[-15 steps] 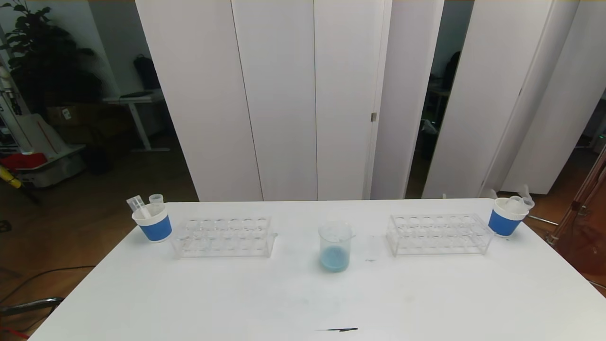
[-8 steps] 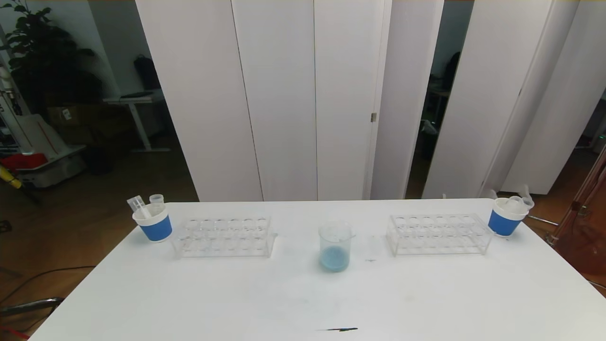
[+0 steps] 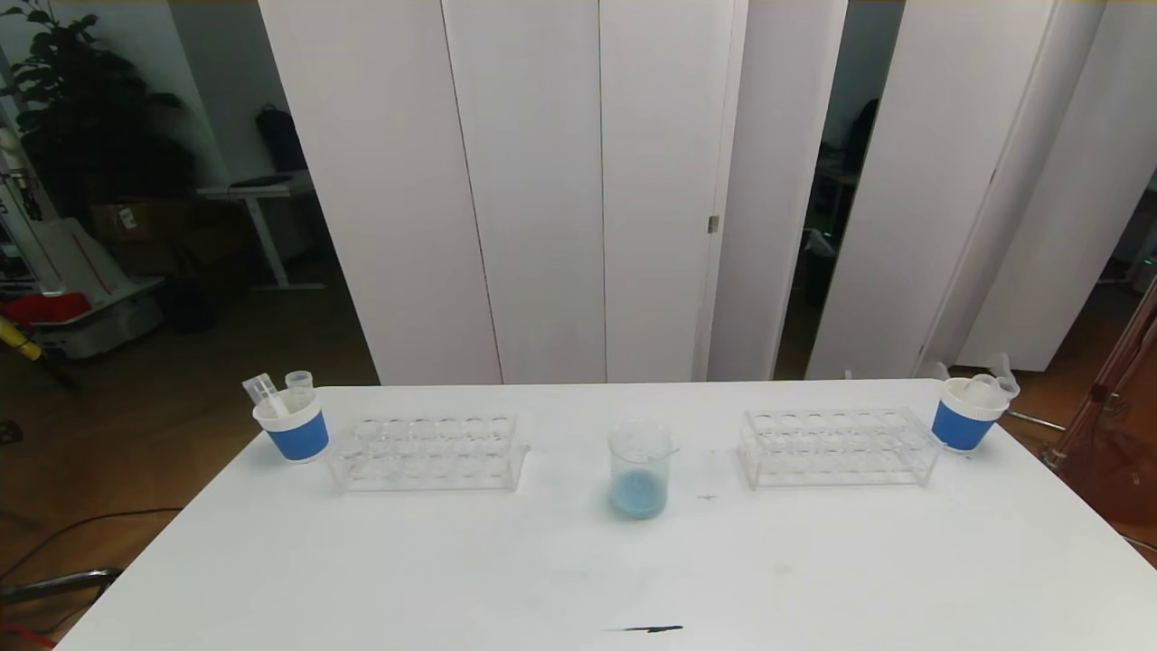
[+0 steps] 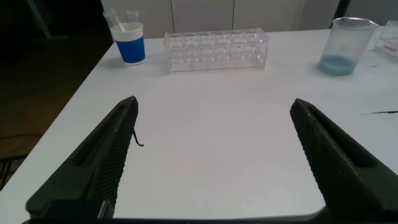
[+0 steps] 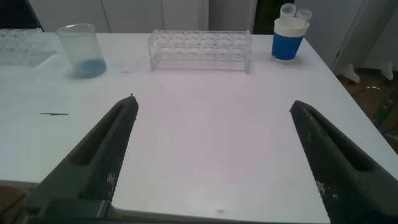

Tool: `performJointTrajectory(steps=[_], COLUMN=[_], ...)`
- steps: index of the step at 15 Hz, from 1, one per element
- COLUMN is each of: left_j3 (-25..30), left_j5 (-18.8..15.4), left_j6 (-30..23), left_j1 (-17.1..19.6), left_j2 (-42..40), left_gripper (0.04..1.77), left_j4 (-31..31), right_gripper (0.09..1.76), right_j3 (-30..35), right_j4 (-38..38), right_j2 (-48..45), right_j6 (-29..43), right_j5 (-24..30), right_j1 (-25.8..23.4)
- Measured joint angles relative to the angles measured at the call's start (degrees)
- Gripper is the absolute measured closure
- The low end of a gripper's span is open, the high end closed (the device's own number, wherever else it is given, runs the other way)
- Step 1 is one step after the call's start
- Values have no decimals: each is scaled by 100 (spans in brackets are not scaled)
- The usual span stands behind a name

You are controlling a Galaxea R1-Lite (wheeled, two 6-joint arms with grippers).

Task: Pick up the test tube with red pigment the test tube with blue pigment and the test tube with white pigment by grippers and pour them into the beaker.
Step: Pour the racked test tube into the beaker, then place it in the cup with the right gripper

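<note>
The clear beaker (image 3: pixel 640 470) stands at the table's middle with pale blue liquid in its bottom; it also shows in the left wrist view (image 4: pixel 348 46) and the right wrist view (image 5: pixel 81 51). No tube with blue, white or red pigment is in view; the tubes in the two cups look empty. My left gripper (image 4: pixel 214 102) is open and empty, low over the table's near left part. My right gripper (image 5: pixel 214 102) is open and empty, low over the near right part. Neither gripper shows in the head view.
Two empty clear tube racks stand either side of the beaker, one on the left (image 3: pixel 427 452) and one on the right (image 3: pixel 836 446). Blue-and-white paper cups holding empty tubes stand at the far left (image 3: pixel 294 425) and far right (image 3: pixel 965 418) corners. A thin black mark (image 3: pixel 644 628) lies near the front edge.
</note>
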Motion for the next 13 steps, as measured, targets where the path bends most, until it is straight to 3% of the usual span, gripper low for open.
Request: performJointTrajectory(steps=[4, 13], left_j3=[0, 0], left_j5=[4, 6], left_j6=[-9, -9], left_j1=[0, 0], left_j2=[0, 0], left_gripper=[6, 6], left_j4=[0, -2], right_gripper=[10, 10], right_j3=[95, 207], right_j4=[-20, -239], right_j2=[-193, -218], right_j6=[-82, -149], right_j5=[-467, -429], right_j1=[-2, 0])
